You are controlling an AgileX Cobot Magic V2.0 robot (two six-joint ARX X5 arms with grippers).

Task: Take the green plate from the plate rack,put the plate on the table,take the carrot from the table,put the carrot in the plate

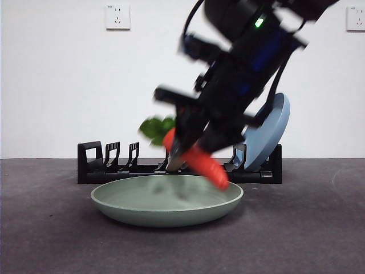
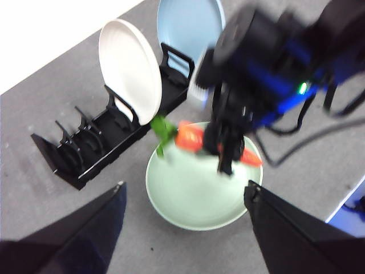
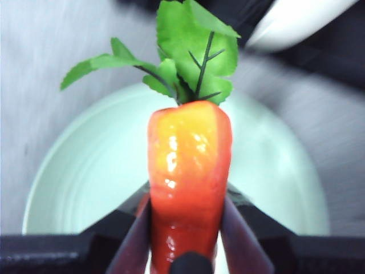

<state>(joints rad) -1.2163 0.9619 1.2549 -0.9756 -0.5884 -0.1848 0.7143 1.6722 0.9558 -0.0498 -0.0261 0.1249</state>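
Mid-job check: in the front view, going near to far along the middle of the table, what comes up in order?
Bare table → green plate, with the carrot held over it by the right tool → plate rack with the blue plate → back wall.

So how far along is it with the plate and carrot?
The green plate already lies flat on the table, out of the plate rack. The right gripper is shut on the carrot, held tilted just above the plate. What remains is to set it down and let go. The left gripper waits, open.
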